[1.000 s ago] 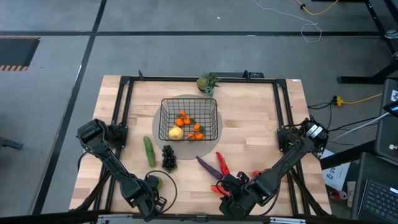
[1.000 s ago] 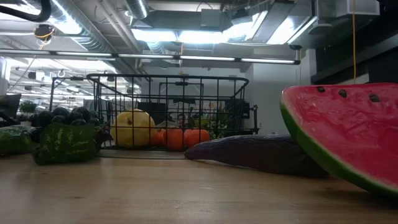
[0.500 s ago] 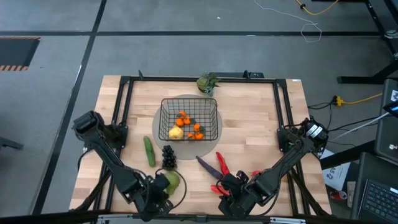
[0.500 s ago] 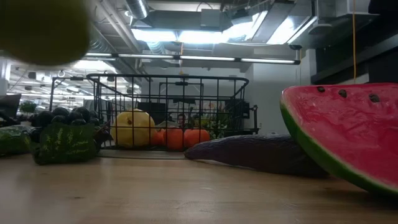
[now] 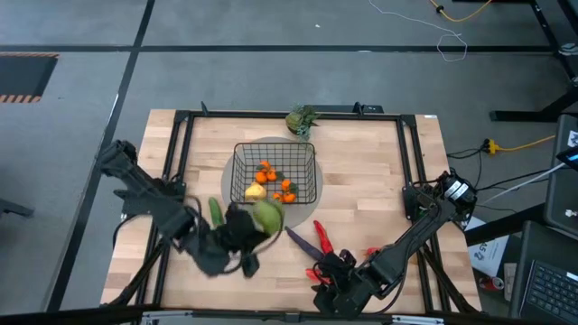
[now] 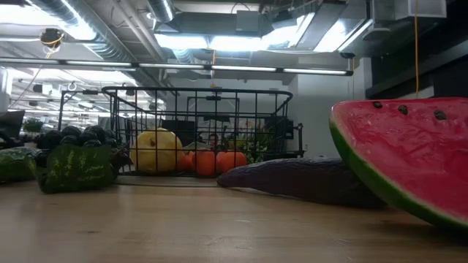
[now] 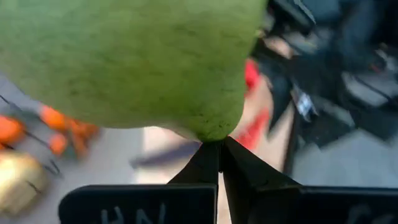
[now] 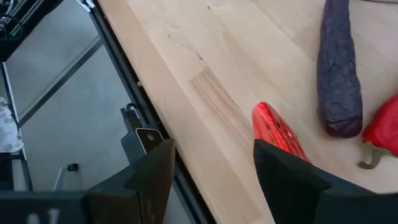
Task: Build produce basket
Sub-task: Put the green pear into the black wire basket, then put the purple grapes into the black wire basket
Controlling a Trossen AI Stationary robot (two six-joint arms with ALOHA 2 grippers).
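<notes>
Looking down, you see the left gripper [image 5: 256,226] with its jaws closed on a green pear [image 5: 267,215], held just off the basket's [image 5: 307,185] near edge. That basket sits mid-counter and holds a yellow pear [image 5: 256,191] and orange clusters [image 5: 287,189]. Your right gripper [image 5: 327,280] waits at the counter's near edge, jaws spread and empty, beside the eggplant [image 8: 339,74] and red peppers [image 5: 320,236].
</notes>
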